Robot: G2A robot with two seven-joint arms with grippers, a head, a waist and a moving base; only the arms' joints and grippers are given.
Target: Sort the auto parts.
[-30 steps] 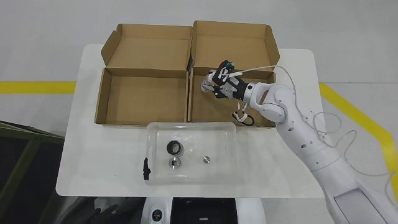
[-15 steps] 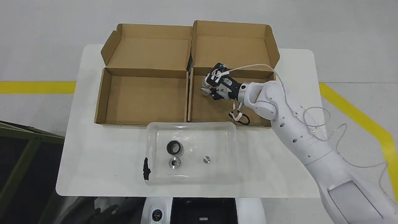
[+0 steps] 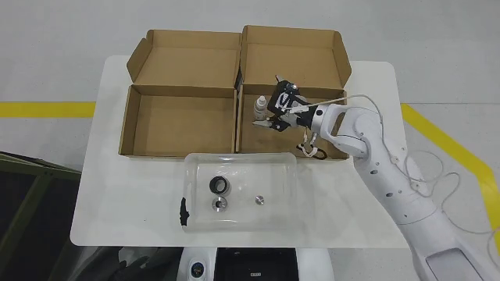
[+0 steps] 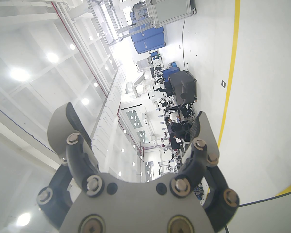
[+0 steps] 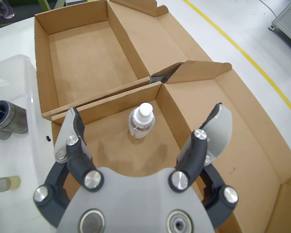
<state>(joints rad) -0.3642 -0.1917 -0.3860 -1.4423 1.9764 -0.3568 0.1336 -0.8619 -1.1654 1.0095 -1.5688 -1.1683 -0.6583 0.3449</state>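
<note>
A small clear bottle with a white cap (image 5: 141, 123) stands upright in the far corner of the right cardboard box (image 5: 126, 151), next to the wall shared with the left box; the top view has the bottle (image 3: 258, 107) there too. My right gripper (image 5: 147, 115) hangs open just behind and above it, fingers apart on either side and touching nothing. From above, the right gripper (image 3: 268, 115) is over the right box (image 3: 269, 142). The left gripper (image 4: 134, 112) is open, holds nothing and points out about level into the room.
The left cardboard box (image 3: 178, 125) holds nothing. A clear plastic tray (image 3: 242, 164) near the table's front edge holds a steel bearing (image 3: 220, 185), a metal cylinder (image 3: 219, 204) and a small round part (image 3: 259, 199). Both box lids lie open at the back.
The right gripper opened and let go of the bottle, which now stands in the right box's corner. The gripper has drawn back a little toward the right.
</note>
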